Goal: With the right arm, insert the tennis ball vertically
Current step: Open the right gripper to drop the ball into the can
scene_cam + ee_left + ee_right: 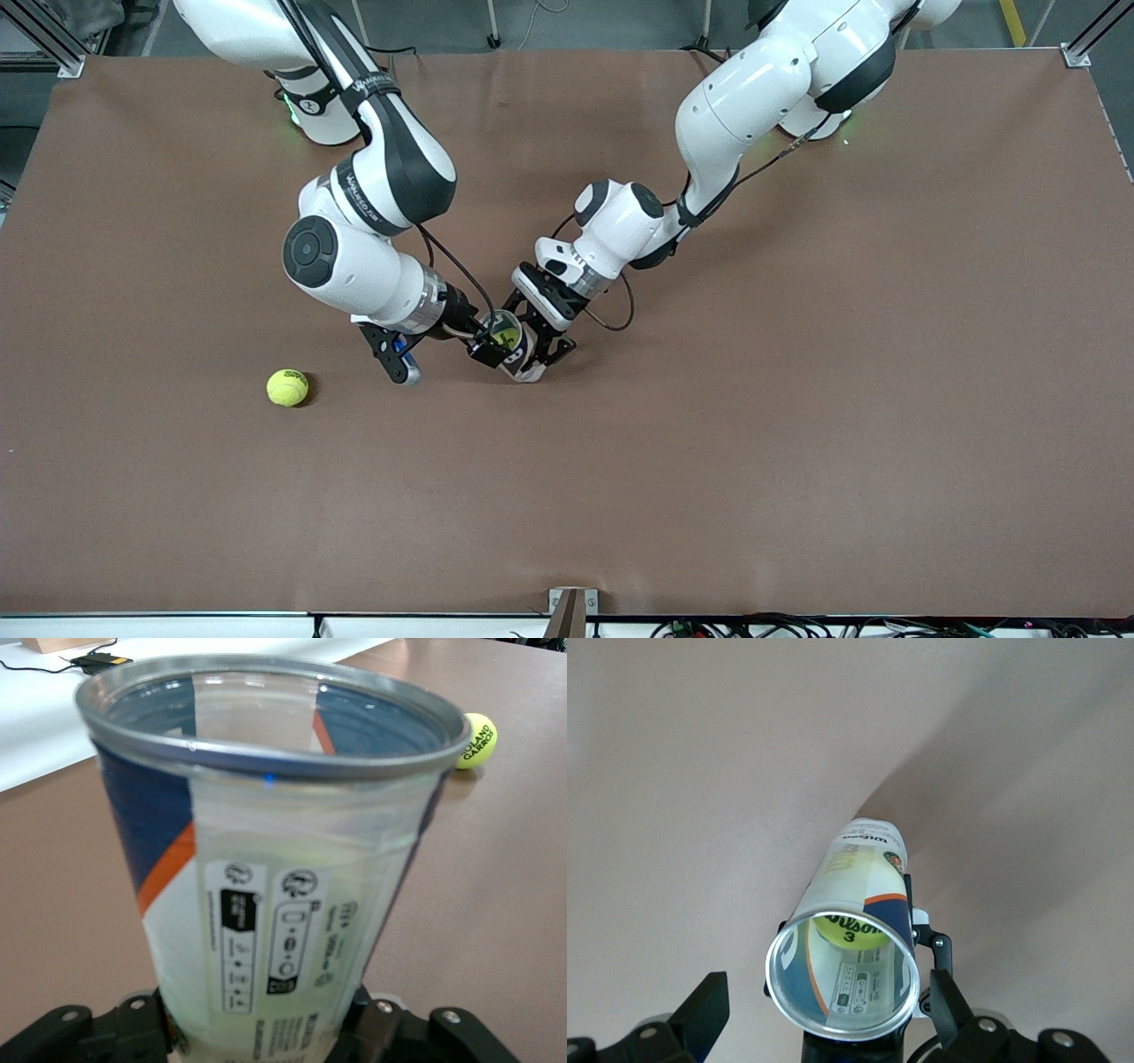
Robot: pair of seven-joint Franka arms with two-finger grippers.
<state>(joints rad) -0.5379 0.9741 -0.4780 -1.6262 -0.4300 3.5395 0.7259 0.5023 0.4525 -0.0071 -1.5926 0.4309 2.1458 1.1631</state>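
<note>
A clear tennis ball can with a blue and orange label stands tilted near the table's middle, its open mouth up. My left gripper is shut on its lower part; in the left wrist view the can fills the space between the left gripper's black fingers. A yellow tennis ball lies inside the can, also seen through the mouth as the ball. My right gripper hangs just over the can's mouth, and in its own view the right gripper is open and holds nothing.
A second loose tennis ball lies on the brown table toward the right arm's end, nearer to the front camera than the can; it also shows as the loose ball. Both arms crowd together above the can.
</note>
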